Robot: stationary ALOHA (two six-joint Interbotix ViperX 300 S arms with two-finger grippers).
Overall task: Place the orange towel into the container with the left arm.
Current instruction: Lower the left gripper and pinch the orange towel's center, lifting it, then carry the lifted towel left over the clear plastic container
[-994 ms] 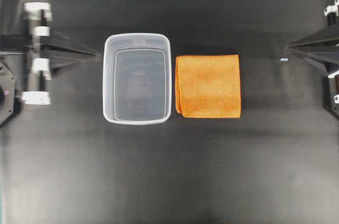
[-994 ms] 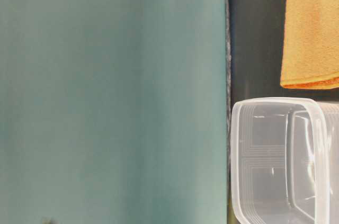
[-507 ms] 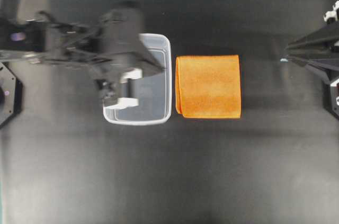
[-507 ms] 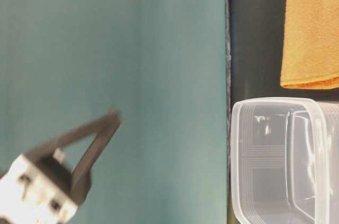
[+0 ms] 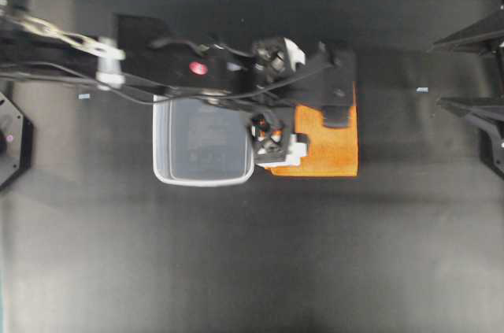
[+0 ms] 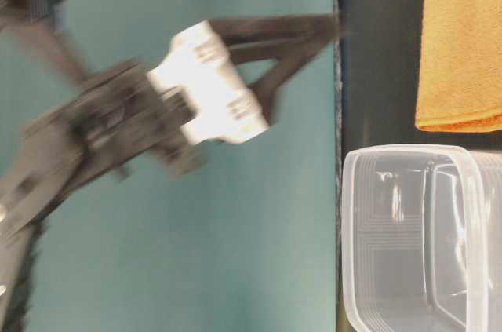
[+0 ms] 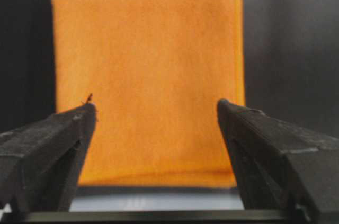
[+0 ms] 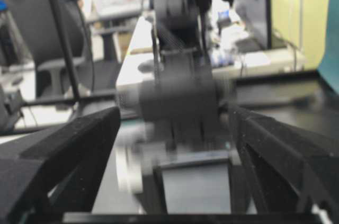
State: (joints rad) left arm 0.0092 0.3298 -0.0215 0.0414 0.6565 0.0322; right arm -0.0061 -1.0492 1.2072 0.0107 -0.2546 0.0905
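Microfibre, bright orange and fuzzy, makes up the single orange towel (image 7: pixel 148 83), a square lying flat on the matte black bench (image 5: pixel 236 254) just beside the container (image 5: pixel 203 144). That one container is a clear rectangular plastic tub with rounded corners and a thick rim, standing empty. Two black arms are visible. The left arm (image 5: pixel 157 69) reaches across the tub, its left tool (image 7: pixel 156 110) above the towel with jaws spread wide and gripping nothing. The right tool (image 8: pixel 172 121) at the bench's edge also has its jaws apart.
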